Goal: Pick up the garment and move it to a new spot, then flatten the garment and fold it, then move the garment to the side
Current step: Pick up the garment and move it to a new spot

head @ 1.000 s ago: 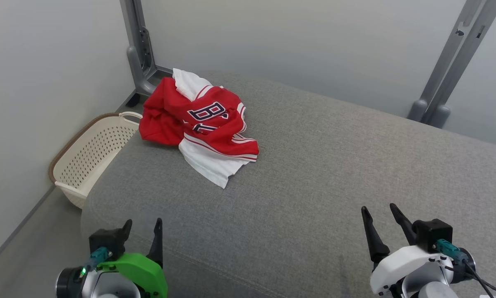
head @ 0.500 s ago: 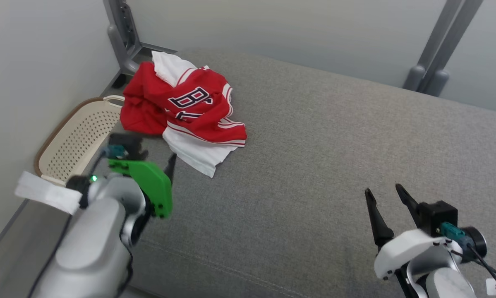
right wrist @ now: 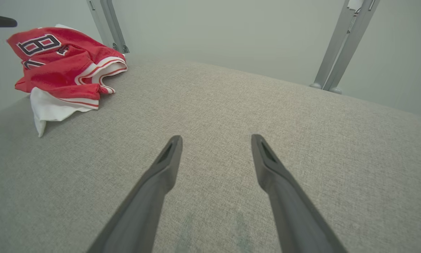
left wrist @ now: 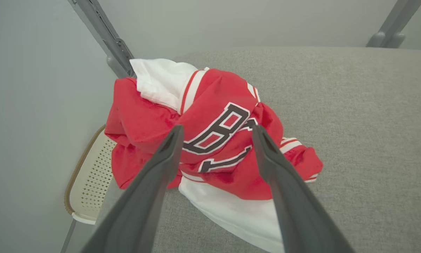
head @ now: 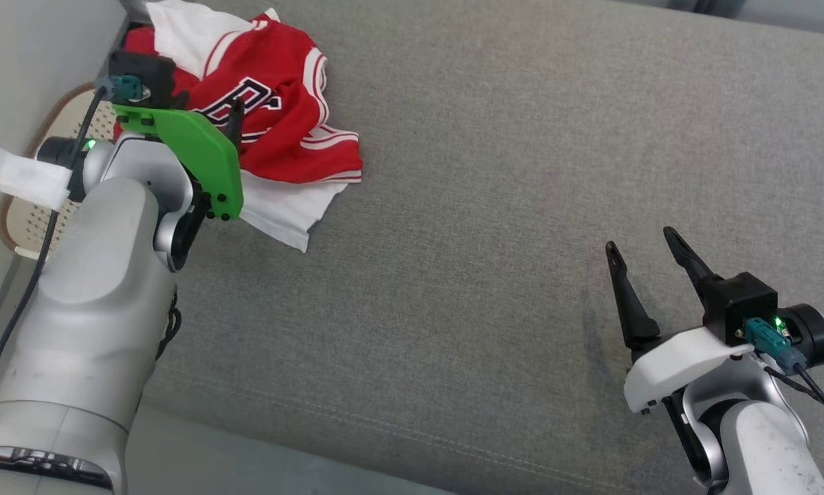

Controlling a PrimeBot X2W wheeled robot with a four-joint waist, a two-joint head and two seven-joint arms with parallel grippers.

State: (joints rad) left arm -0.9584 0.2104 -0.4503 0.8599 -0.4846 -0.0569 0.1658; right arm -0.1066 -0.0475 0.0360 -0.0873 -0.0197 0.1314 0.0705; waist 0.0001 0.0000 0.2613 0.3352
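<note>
A crumpled red and white jersey, the garment [head: 281, 117], lies at the far left corner of the grey cushion [head: 494, 206]. My left gripper [head: 205, 113], under its green cover, hovers open just over the garment's near left part. The left wrist view has its fingers spread [left wrist: 217, 128] on either side of the dark lettering on the garment [left wrist: 143, 123], and nothing is pinched between them. My right gripper [head: 640, 239] stands open over bare cushion at the near right, far from the garment. Its wrist view shows the spread fingers [right wrist: 216, 137] and the garment [right wrist: 63, 66] far off to the left.
A cream perforated basket [head: 20, 227] sits on the floor left of the cushion, beside the wall [left wrist: 91, 182]. Grey metal posts rise behind the cushion at the left [left wrist: 101, 31] and right [right wrist: 340, 45]. The cushion's middle and right offer wide bare room.
My left arm has reached forward from the near left edge to above the garment. The head camera has tilted down and shifted, so the scene sits higher. Both grippers stay open.
</note>
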